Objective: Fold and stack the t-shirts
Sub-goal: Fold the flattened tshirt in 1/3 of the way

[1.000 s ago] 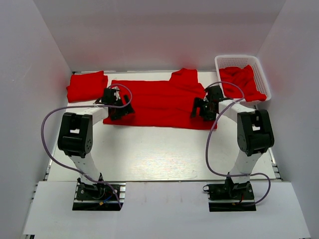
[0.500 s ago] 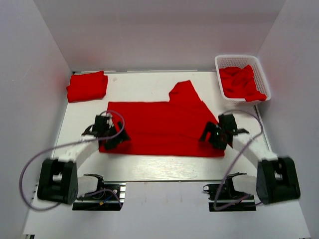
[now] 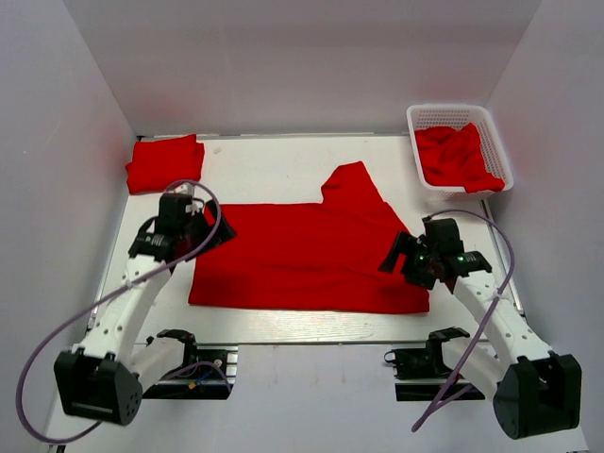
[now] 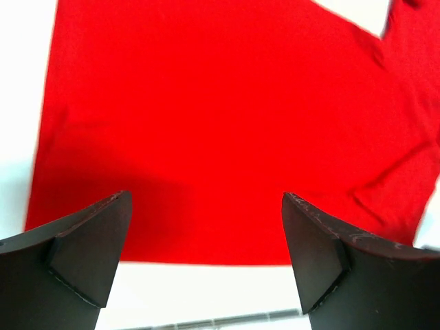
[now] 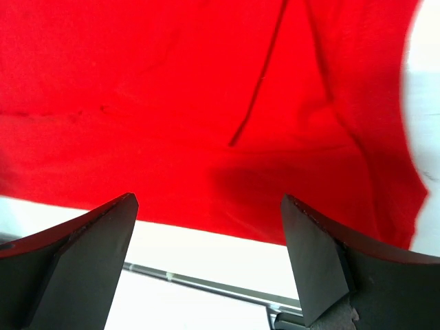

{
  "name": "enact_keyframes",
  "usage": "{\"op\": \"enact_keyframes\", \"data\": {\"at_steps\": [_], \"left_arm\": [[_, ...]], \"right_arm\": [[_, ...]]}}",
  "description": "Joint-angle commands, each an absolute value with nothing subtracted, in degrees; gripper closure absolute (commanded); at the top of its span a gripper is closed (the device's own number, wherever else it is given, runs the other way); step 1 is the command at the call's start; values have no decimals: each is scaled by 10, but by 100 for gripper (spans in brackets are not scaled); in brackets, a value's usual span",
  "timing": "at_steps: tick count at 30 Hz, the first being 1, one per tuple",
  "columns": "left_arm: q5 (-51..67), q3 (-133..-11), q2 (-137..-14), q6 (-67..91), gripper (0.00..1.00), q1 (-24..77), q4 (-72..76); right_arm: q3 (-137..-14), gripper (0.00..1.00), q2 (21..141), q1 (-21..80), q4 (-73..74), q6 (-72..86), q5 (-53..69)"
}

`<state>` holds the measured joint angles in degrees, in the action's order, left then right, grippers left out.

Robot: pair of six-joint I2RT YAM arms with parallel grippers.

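Observation:
A red t-shirt lies spread flat across the middle of the table, one sleeve pointing to the back. It fills the left wrist view and the right wrist view. A folded red t-shirt lies at the back left. More red t-shirts are bunched in the basket. My left gripper hovers open over the spread shirt's left edge, holding nothing. My right gripper hovers open over its right edge, also empty.
A white lattice basket stands at the back right corner. White walls close in the table on the left, back and right. The table's near metal edge runs just in front of the shirt's hem.
Both arms pulled the shirt towards the near edge and straightened it. They have let go of it. Both grippers have lifted off and now hover open above the shirt's side edges.

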<state>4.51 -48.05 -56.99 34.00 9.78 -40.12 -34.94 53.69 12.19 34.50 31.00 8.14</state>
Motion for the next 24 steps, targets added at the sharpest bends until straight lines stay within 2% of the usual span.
{"op": "enact_keyframes", "data": {"at_steps": [1, 9, 14, 24], "left_arm": [[0, -531, -632, 319, 0, 93, -410], [-12, -543, -703, 314, 0, 88, -384], [-47, -538, -708, 308, 0, 88, -408], [-41, -507, -684, 308, 0, 88, -408]], "right_arm": [[-361, 10, 560, 134, 311, 297, 127], [-343, 10, 636, 156, 228, 300, 142], [-328, 10, 671, 165, 198, 304, 123], [-314, 10, 705, 175, 129, 310, 136]]}}
